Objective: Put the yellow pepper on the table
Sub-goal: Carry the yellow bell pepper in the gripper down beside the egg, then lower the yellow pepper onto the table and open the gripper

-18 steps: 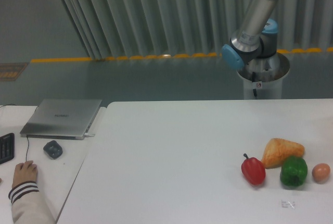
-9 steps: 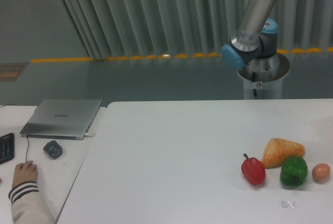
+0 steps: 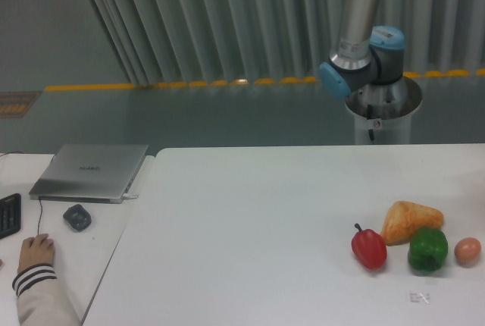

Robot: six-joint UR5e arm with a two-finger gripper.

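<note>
A white table [image 3: 250, 220] is sitting before grey curtains, carrying a red pepper [image 3: 369, 248], green pepper [image 3: 427, 249], bread lump [image 3: 410, 220] and egg [image 3: 467, 249]. The arm [image 3: 356, 23] is running off the top edge, hiding its claw. No yellow pepper is showing.

You have open room over most of the counter [image 3: 250, 212]. Near its right edge, toward the front, four obstacles cluster: red pepper [image 3: 369, 248], bread [image 3: 409, 220], green pepper [image 3: 427, 249], egg [image 3: 467, 250].
</note>
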